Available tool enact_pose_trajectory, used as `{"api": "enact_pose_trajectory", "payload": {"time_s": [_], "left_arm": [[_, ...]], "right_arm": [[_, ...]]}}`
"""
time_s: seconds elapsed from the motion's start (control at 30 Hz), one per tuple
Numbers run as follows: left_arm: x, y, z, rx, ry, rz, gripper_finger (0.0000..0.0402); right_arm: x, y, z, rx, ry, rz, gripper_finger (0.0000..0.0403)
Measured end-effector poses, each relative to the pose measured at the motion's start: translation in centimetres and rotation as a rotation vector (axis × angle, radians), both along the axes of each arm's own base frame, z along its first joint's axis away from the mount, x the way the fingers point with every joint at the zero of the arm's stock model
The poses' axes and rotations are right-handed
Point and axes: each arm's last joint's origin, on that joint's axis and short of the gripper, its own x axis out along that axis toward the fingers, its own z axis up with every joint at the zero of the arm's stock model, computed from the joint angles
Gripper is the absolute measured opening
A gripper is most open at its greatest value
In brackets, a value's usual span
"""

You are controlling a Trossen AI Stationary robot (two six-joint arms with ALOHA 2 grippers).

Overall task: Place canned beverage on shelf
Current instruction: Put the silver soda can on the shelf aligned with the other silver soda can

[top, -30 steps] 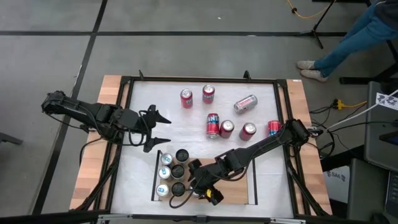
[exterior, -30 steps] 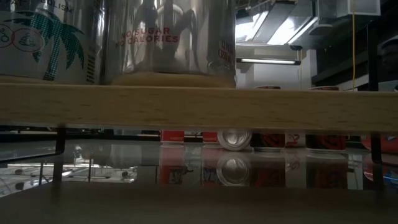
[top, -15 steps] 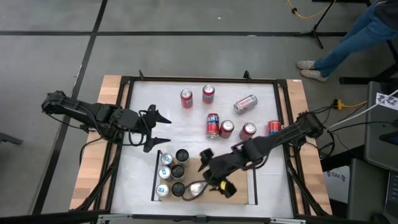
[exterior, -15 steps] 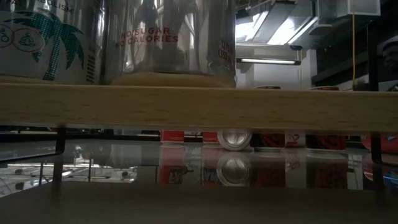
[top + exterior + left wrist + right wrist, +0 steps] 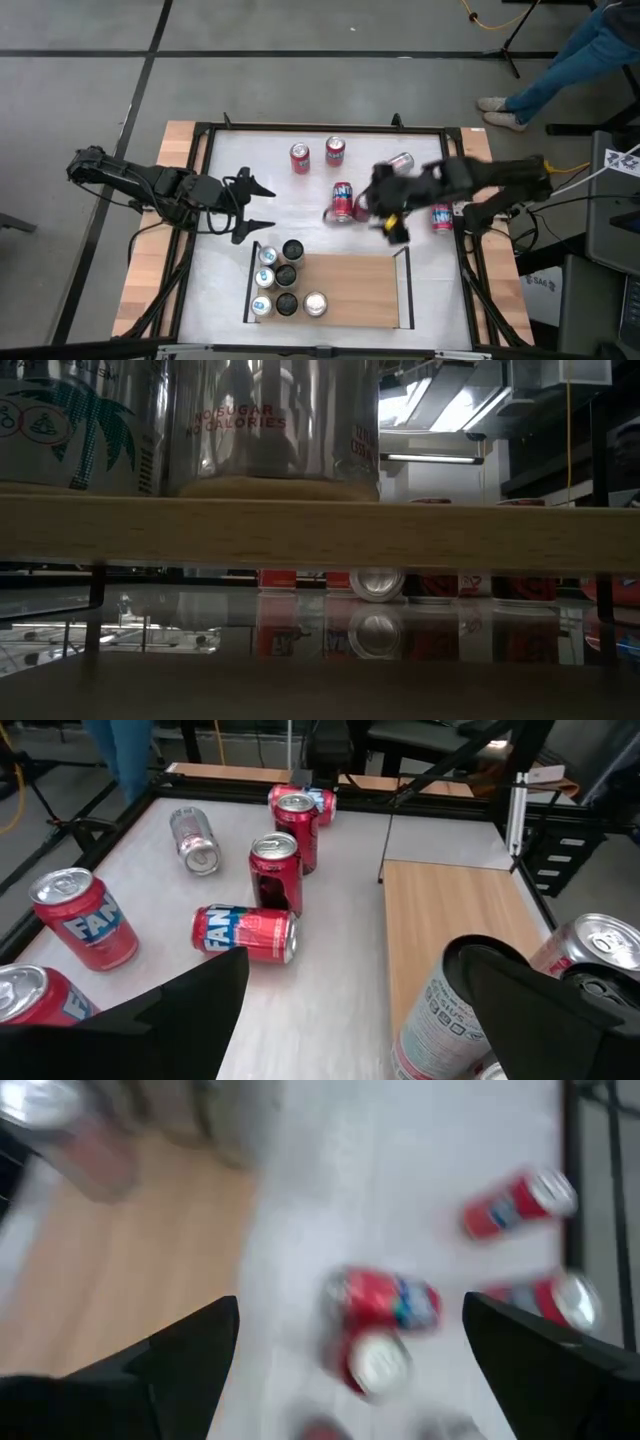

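The light-wood shelf (image 5: 355, 290) lies at the table's near middle. Several silver and dark-topped cans (image 5: 287, 276) stand upright on its left end, seen close up in the low view (image 5: 270, 420). Red cans (image 5: 300, 158) stand or lie on the white tabletop beyond it. Two red cans lie on their sides (image 5: 245, 933). A silver can (image 5: 396, 165) also lies on its side. My right gripper (image 5: 362, 220) hangs open and holds nothing, high over the red cans (image 5: 385, 1302). My left gripper (image 5: 262, 207) waits open, left of the shelf's far corner.
Black frame rails (image 5: 205, 200) border the white tabletop. Thin black rails (image 5: 408, 285) stand at the shelf's short sides. The shelf's right part is bare wood (image 5: 450, 920). A person's legs (image 5: 560, 70) show on the floor past the far right corner.
My right gripper has risen from the cans at the shelf's near left and swung toward the far right, over the red cans, tipping further downward. It has stayed open. A silver can it had covered now stands in view on the shelf.
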Motion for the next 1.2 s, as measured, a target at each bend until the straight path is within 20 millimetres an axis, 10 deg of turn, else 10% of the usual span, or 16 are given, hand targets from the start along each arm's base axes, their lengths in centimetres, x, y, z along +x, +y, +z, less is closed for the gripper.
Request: {"api": "enact_pose_trajectory", "payload": {"time_s": [0.33, 0.83, 1.2], "left_arm": [[0.0, 0.1, 0.0, 0.007, -0.002, 0.015, 0.0359], [0.0, 0.1, 0.0, 0.019, -0.005, 0.042, 0.0359], [0.0, 0.2, 0.0, 0.026, -0.006, 0.057, 0.0359]], "right_arm": [[-5.3, -7.6, -0.2, -0.069, 0.002, -0.171, 0.0374], [-10.4, -19.6, -10.7, 0.060, -0.028, -0.384, 0.0374], [-10.1, -22.6, -16.7, 0.060, 0.075, -0.259, 0.0374]]}}
